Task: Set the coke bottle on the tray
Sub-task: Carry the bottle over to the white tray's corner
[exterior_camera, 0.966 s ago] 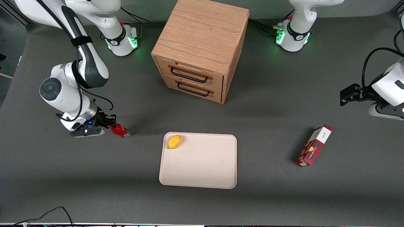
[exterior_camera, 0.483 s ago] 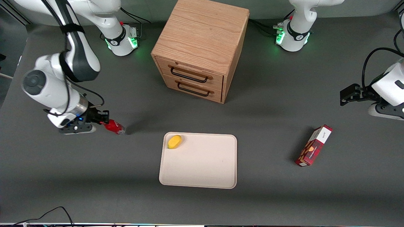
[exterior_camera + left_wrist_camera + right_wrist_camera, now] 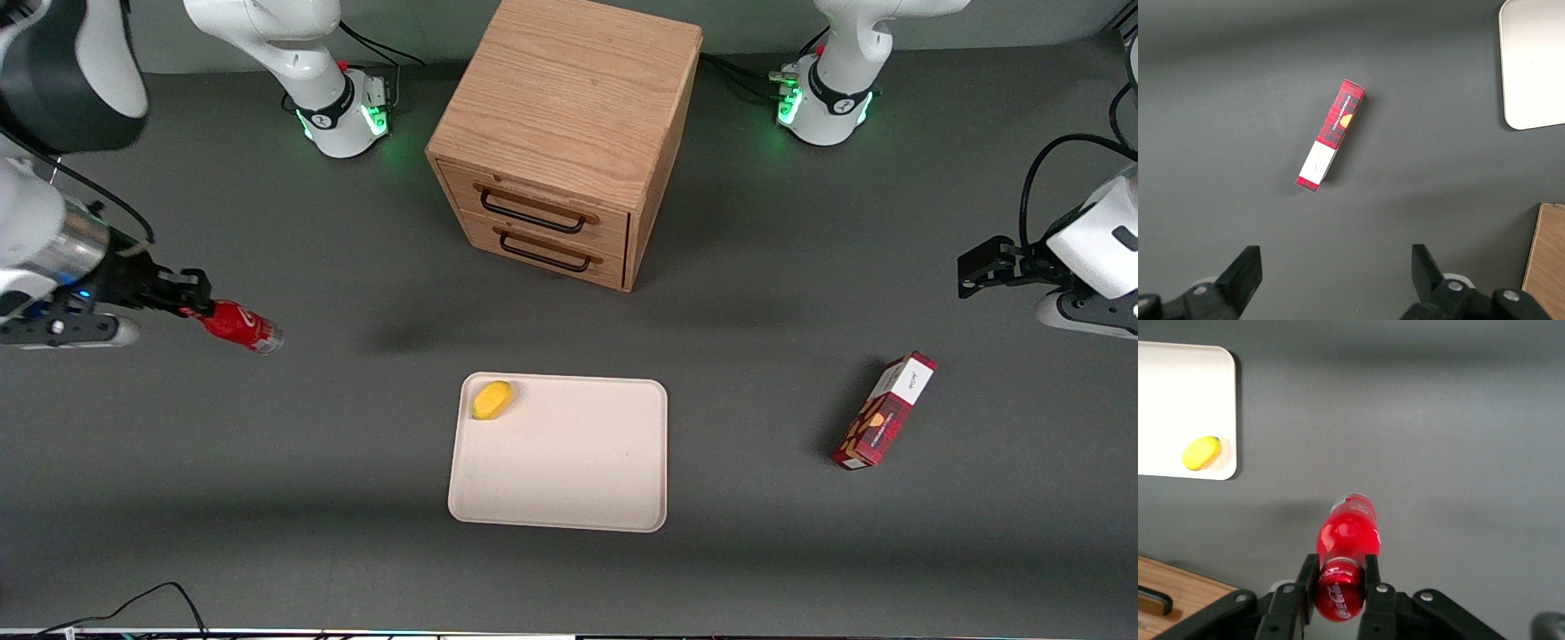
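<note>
**Coke bottle held aloft, well clear of tray**

Gripper [image 3: 188, 296] located toward the working arm's end of the table, raised above the grey surface, clamped on the cap end of the coke bottle [image 3: 233, 325]. Bottle carried roughly upright, clear base pointing down, no contact with the table [image 3: 267, 462]. Confirmed in the right wrist view: gripper [image 3: 1340, 577] pinching the bottle's neck and cap between both fingers [image 3: 1372, 577], red body and greyish base of the coke bottle [image 3: 1347, 532] projecting downward over bare grey surface.

Tray [image 3: 569, 480] lying flat near the middle of the table, nearer to the front camera than the wooden drawer cabinet [image 3: 569, 133]. Well apart from the bottle. Yellow fruit [image 3: 492, 399] resting inside the tray, at the corner closest to the working arm and to the cabinet. Same corner of the tray [image 3: 1171, 380] with the yellow fruit [image 3: 1201, 452] seen in the right wrist view, just inside the rim.

Cabinet standing upright, both drawers shut, black handles facing the tray.

Red patterned carton box [image 3: 884, 410] lying on its side toward the parked arm's end of the table, well apart from the tray. Also seen in the left wrist view as carton box [image 3: 1330, 135], with one tray corner [image 3: 1531, 80] nearby.
</note>
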